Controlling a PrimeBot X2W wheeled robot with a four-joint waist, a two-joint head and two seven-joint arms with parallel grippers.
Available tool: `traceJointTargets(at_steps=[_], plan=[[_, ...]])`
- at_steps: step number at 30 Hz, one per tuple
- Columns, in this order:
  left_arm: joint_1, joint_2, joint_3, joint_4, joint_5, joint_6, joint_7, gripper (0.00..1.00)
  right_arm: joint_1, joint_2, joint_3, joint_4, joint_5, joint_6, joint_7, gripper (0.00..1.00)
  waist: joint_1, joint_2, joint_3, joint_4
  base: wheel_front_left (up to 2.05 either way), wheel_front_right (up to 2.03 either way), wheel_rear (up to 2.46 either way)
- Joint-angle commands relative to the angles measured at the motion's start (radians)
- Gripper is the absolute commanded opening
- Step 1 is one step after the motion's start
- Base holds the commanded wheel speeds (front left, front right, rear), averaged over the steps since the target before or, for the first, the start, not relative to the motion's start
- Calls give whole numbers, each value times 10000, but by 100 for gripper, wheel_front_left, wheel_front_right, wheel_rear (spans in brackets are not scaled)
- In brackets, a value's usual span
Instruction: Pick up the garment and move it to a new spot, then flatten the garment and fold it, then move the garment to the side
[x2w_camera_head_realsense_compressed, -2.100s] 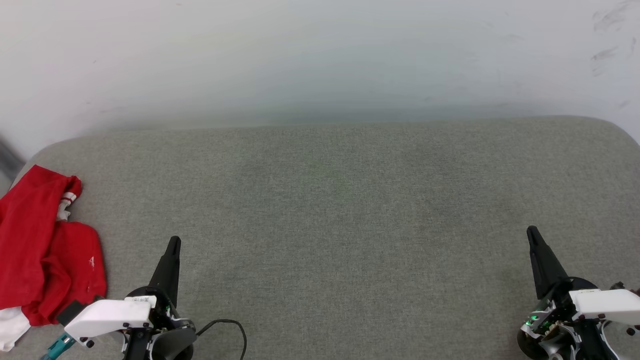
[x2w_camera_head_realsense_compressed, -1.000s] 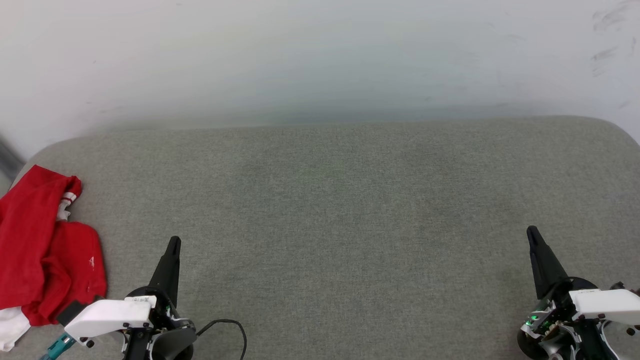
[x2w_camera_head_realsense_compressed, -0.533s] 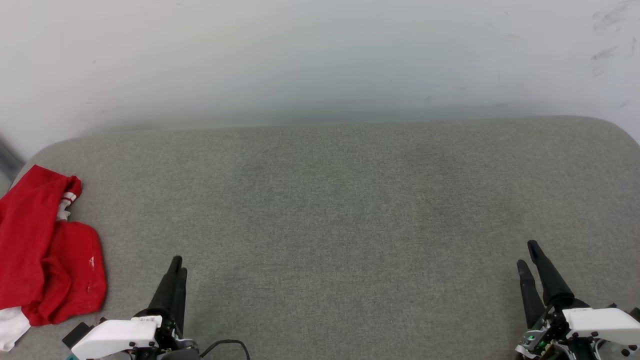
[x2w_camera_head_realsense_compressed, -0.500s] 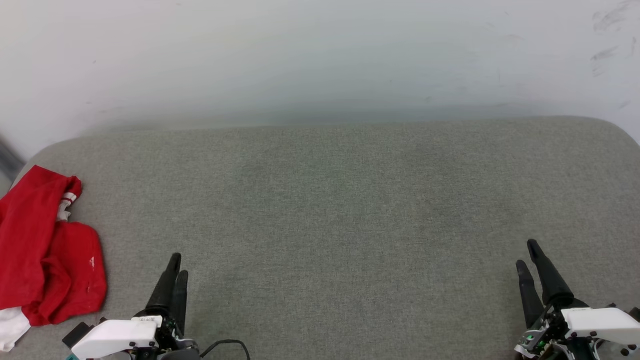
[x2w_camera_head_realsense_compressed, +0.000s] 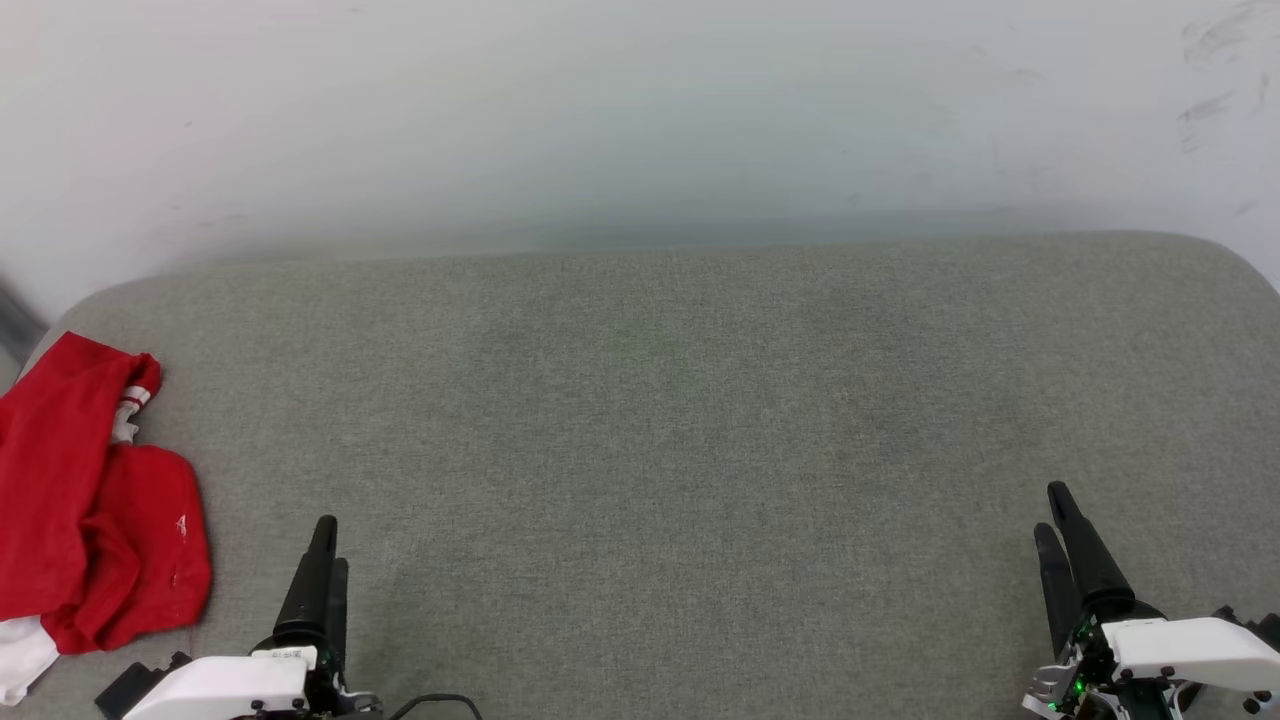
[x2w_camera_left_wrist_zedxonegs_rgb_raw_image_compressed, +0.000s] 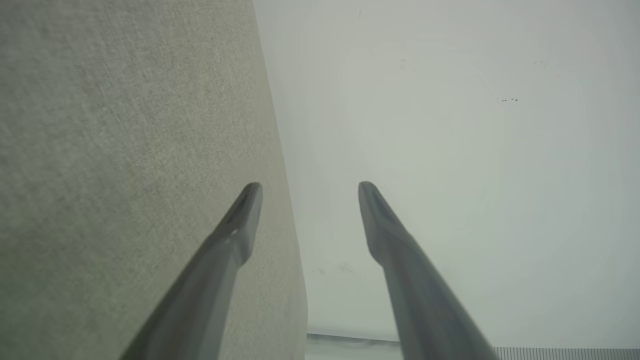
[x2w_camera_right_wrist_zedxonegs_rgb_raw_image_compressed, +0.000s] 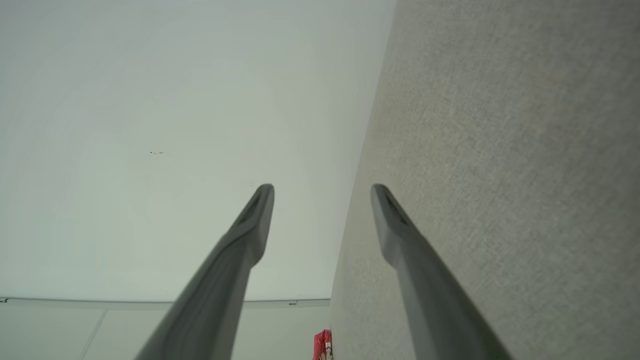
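One shirt (x2w_camera_head_realsense_compressed: 95, 500) lies crumpled in a heap at the far left edge of the surface (x2w_camera_head_realsense_compressed: 660, 400), toward the near side, partly cut off by the head view's border. It is mostly red, bunched into soft folds. A patch of white cloth pokes out at its near left corner, and a short band of red-and-white striped trim shows near its far end. No lettering or number can be made out in the way it lies. The right wrist view catches a small red scrap of it (x2w_camera_right_wrist_zedxonegs_rgb_raw_image_compressed: 322, 345) at the surface's edge. The single surface is covered in grey-green woven cloth with rounded far corners, and a plain pale wall (x2w_camera_head_realsense_compressed: 600, 120) stands behind it. There are two arms, each with two dark tapered fingers. The left fingers (x2w_camera_head_realsense_compressed: 312, 590) sit near the shirt but apart from it, and the right fingers (x2w_camera_head_realsense_compressed: 1085, 560) are well away at the opposite side. Each wrist view shows its pair, the left fingers (x2w_camera_left_wrist_zedxonegs_rgb_raw_image_compressed: 235, 240) and the right fingers (x2w_camera_right_wrist_zedxonegs_rgb_raw_image_compressed: 250, 235), spread apart with nothing between them.
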Motion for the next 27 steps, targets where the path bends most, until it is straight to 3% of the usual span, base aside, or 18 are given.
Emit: traceJointTargets(at_steps=[1, 13, 19, 27], plan=[[-46, 20, 139, -188, 218, -9, -83, 100, -83, -1, 13, -197, -235, 2, -106, 100, 0, 0, 0, -3, 0, 0, 0], [120, 25, 804, -551, 1900, -14, -574, 100, -38, 1, -197, -554, -3164, 2, -598, 100, 0, 0, 15, -56, 0, 0, 0], [272, 26, 924, -1018, 3459, -16, -797, 100, -46, 2, -232, -1188, -5027, 2, -823, 100, 0, 0, 44, -85, 0, 0, 0], [422, 30, 387, -2107, 5816, 624, -1082, 100, 21, 2, 245, -2041, -7552, 2, -1097, 100, 0, 0, 106, -97, 0, 0, 0]])
